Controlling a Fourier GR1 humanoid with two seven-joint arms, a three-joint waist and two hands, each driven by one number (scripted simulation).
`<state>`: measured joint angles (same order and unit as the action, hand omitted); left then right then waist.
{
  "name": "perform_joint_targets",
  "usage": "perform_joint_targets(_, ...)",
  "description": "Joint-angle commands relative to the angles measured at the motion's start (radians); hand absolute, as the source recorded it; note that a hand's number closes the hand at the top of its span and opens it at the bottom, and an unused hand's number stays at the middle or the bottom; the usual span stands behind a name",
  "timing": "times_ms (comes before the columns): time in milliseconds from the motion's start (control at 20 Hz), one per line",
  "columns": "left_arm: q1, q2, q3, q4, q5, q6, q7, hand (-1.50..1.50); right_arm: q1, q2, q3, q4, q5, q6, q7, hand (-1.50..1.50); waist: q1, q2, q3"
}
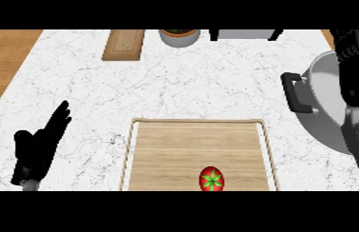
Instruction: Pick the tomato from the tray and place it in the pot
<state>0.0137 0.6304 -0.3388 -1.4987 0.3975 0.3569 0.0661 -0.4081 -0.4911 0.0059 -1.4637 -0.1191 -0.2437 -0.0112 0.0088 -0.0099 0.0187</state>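
Head view: the round red tomato with a green star calyx (212, 179) sits near the pale wooden tray's (168, 145) front edge, untouched. It probably handles light, smooth and soft (bruisable), best cupped round its middle. The black left hand (41, 148) rests with fingers straight; the right hand, at the right edge over the grey steel pot (326, 100), is too dark to tell.

a white marble counter top (210, 79) with fine grey veining is seen filling most of the view. a strip of brown wooden surface (15, 55) is seen beyond its left edge, and a narrow strip at the upper right corner. a small wooden board (124, 44), a grey plant pot (179, 37) and a dark-legged object (245, 34), partly cut off, are placed along the far edge. lighting is even.
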Motion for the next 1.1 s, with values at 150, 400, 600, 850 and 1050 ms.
perform_joint_targets(150,-0.111,-0.062,0.022,-0.091,0.027,0.005,0.021,0.00,0.041,0.294,0.218,-0.094,-0.084,0.014,0.084,-1.50,-0.004,0.007,-0.019)
perform_joint_targets(400,-0.120,-0.135,0.011,-0.138,0.070,0.040,0.057,0.00,0.191,0.190,0.340,-0.086,0.312,-0.223,0.045,-1.50,-0.068,-0.013,-0.022)
perform_joint_targets(600,-0.109,-0.155,0.010,-0.126,0.061,0.050,0.043,0.00,0.396,0.235,0.529,-0.321,0.484,-0.336,-0.083,-1.50,-0.072,-0.011,-0.021)
perform_joint_targets(850,-0.147,-0.146,0.019,-0.143,0.046,0.083,0.103,0.00,0.614,0.047,0.633,-0.551,0.707,-0.305,0.120,-1.50,-0.087,-0.011,-0.023)
perform_joint_targets(1050,-0.159,-0.164,0.013,-0.177,0.050,0.092,0.125,0.00,0.649,-0.040,0.630,-0.716,0.860,-0.172,0.385,-1.50,-0.057,-0.003,-0.025)
